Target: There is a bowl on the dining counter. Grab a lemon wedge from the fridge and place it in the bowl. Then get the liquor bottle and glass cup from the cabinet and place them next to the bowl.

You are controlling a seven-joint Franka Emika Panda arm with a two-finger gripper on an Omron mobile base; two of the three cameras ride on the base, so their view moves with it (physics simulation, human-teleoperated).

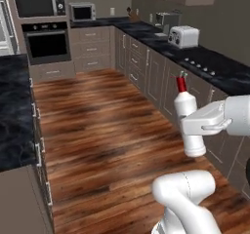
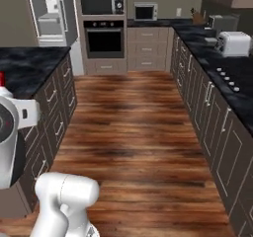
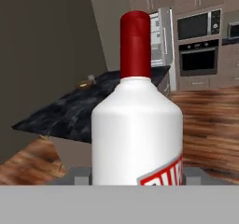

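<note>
The arm is carrying the slim white liquor bottle with a narrow neck and red cap (image 1: 188,116) upright above the wooden floor, and the two-finger gripper (image 1: 191,126) is clamping it around the middle of the body, at about four o'clock in the left base view. The main hazard is slippage: the grip is sitting midway up a smooth, tall body, so a sharp swing or a jolt from the base is likely to tip the bottle or let it slide down. A second hazard is a collision with the edge of the long black marble dining counter with white veins (image 3: 88,108), lying at nine o'clock behind the bottle in the hand view. A small brownish object (image 3: 84,83) is resting on that slab, possibly the bowl; its contents are too small to judge.
</note>
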